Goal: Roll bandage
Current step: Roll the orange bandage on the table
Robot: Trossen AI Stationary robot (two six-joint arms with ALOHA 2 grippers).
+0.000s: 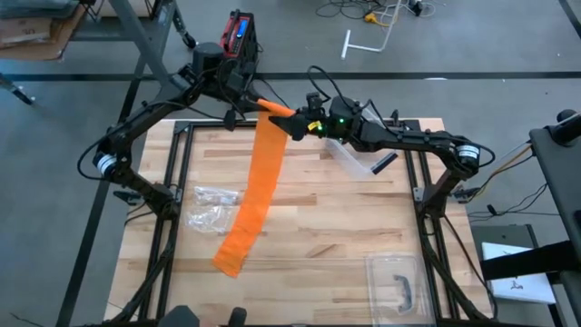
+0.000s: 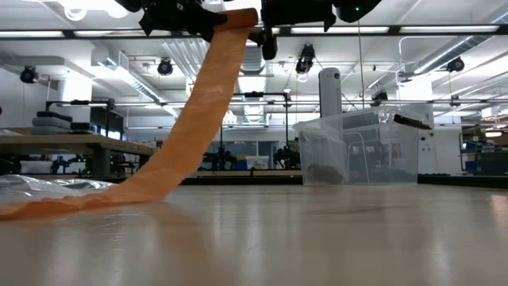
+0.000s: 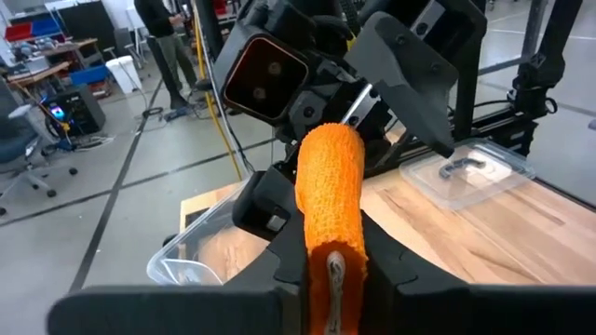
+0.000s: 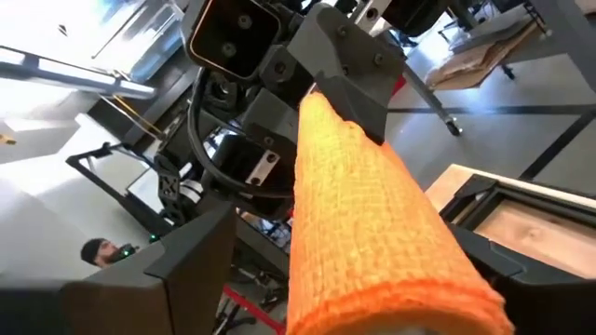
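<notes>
Wood table [image 1: 309, 227], lab bkgd; left fingers [image 3: 331, 270] clamp orange bandage [image 1: 257, 186], right fingers [image 4: 279, 242] spread beside roll.

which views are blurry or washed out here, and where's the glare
Low view: ceiling lights glare bright, and the near tabletop is soft and shiny. Right wrist view: bandage fills the frame, near end blurred; the upper corner is blown out white. Left wrist view: own fingers out of focus. High view: evenly lit, sharp.
</notes>
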